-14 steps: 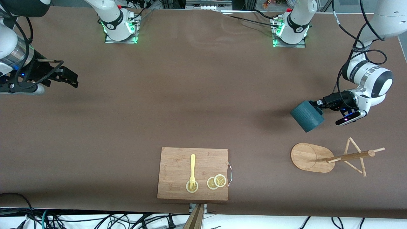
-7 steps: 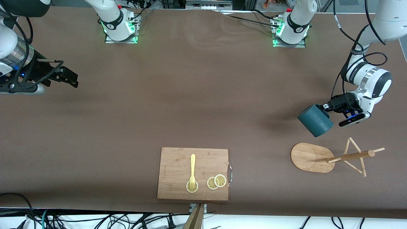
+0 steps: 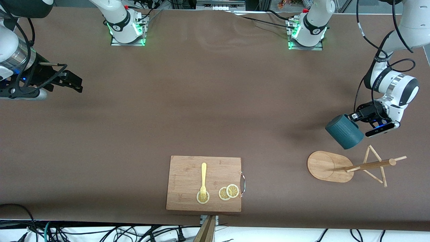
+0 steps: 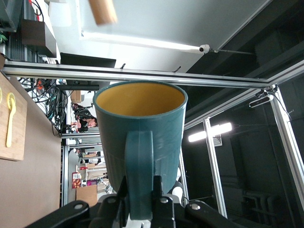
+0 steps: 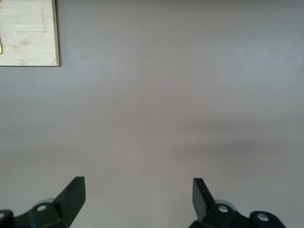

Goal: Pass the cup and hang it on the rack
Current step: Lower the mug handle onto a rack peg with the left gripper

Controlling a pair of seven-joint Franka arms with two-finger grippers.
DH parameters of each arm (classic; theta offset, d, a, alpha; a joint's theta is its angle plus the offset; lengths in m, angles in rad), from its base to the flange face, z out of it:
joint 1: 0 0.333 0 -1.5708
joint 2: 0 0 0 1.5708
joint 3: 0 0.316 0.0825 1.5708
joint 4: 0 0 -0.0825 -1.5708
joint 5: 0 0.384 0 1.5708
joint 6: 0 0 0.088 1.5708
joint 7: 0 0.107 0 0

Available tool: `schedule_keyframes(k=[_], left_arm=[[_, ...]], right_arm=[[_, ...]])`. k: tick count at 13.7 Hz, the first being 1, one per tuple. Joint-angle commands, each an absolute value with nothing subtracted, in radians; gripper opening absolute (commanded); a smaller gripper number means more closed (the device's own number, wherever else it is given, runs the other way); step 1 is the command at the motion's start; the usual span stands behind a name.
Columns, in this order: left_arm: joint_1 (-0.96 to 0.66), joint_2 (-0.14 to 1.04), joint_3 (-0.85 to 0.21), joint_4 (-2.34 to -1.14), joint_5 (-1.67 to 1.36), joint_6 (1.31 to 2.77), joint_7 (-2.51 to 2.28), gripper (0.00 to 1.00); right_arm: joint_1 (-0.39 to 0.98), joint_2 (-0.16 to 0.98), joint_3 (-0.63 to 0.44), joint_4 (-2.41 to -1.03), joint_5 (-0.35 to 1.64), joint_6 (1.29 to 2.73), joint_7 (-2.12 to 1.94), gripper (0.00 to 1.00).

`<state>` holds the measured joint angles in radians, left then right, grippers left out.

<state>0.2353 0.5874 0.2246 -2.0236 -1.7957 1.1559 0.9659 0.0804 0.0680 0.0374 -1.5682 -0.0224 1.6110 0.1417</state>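
**Left claw holds the teal cup in the air beside the wooden rack**

You see the left claw (image 3: 355,117) at the left arm's end of the brown desk (image 3: 201,107), clamped on the side handle of the small dark teal mug with a textured outside, the cup (image 3: 344,131). The cup hangs tilted in the air, over bare desk just beside the oval base of the rack. In the left wrist view you look along the cup (image 4: 139,142): its handle runs down between the two fingers (image 4: 159,190) of the left claw (image 4: 140,209), which close on it from both sides, and its yellowish-tan inside shows at the open mouth. A light wooden tip (image 4: 102,10) also shows in that view, apart from the cup's rim.

The rack (image 3: 352,165), a light wooden mug tree with an oval flat base, a central pole and thin angled pegs, stands on the desk nearer to the front camera than the spot under the cup. No peg touches the cup.

The right claw (image 3: 75,84) waits over bare desk at the right arm's end, its fingers (image 5: 71,194) spread well apart with nothing between them in the right wrist view.

Toward the middle of the desk, near its front edge, lies a rectangular wooden cutting board (image 3: 188,168) with a metal handle. On it rest a pale yellow fork (image 3: 203,179) and three round lemon slices (image 3: 228,192); the fork's tines lie on one slice.
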Motion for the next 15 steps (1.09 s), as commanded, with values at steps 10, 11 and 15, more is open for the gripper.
schedule_keyframes(k=[10, 11, 15], left_arm=[[0.293, 0.678, 0.221, -1.936, -1.855, 1.103, 0.913, 0.0], [0.298, 0.678, 0.221, -1.936, -1.853, 1.103, 0.913, 0.0], [0.314, 0.701, 0.221, -1.905, -1.855, 1.103, 0.874, 0.0]], right_arm=[[0.077, 0.072, 0.041, -1.549, -0.034, 1.594, 0.129, 1.0], [0.077, 0.072, 0.041, -1.549, -0.034, 1.594, 0.13, 1.0], [0.077, 0.072, 0.041, -1.549, -0.034, 1.594, 0.13, 1.0]])
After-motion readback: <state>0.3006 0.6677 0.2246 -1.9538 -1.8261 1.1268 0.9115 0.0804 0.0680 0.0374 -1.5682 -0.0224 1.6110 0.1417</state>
